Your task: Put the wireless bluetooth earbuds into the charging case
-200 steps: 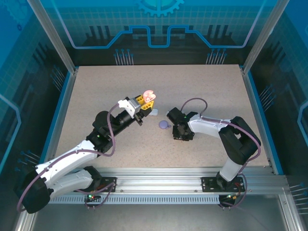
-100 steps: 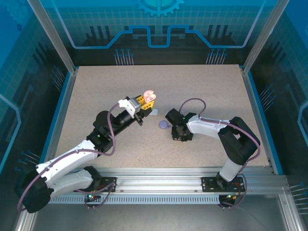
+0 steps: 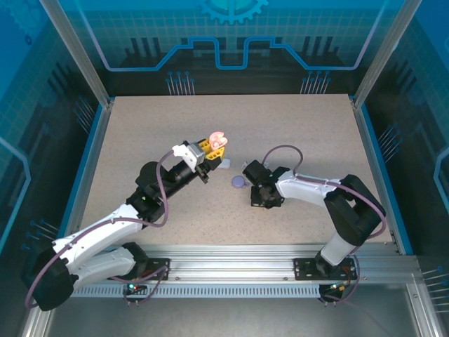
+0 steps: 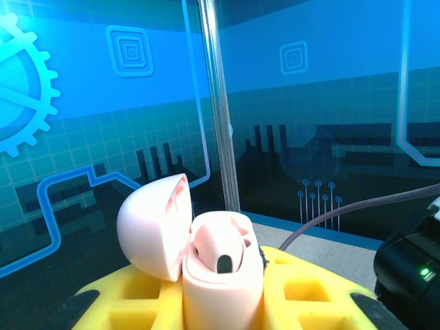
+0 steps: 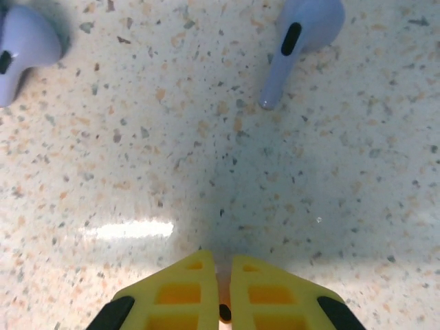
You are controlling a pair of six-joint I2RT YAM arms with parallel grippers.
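Note:
My left gripper [image 3: 210, 149] is lifted over the middle of the table, shut on a pink charging case [image 3: 218, 140]. In the left wrist view the case [image 4: 206, 302] stands upright between the yellow fingers [image 4: 309, 289], its lid [image 4: 148, 230] swung open and one pink earbud [image 4: 220, 251] seated inside. My right gripper [image 3: 259, 199] points down at the tabletop. Its yellow fingers [image 5: 185, 289] are nearly together on a small pinkish earbud [image 5: 223, 295]. Two purple earbuds [image 5: 302, 34] [image 5: 20, 45] lie loose on the table ahead of it.
A small purple piece [image 3: 239, 182] lies between the two grippers, and a pale one [image 3: 223, 166] sits just below the held case. The speckled table [image 3: 309, 133] is walled by blue panels [image 3: 231, 42] and a metal rail [image 3: 231, 254] at the near edge.
The right gripper's fingers have closed on the pinkish earbud at the tabletop, and that arm has shifted slightly. The left arm and the case have stayed still.

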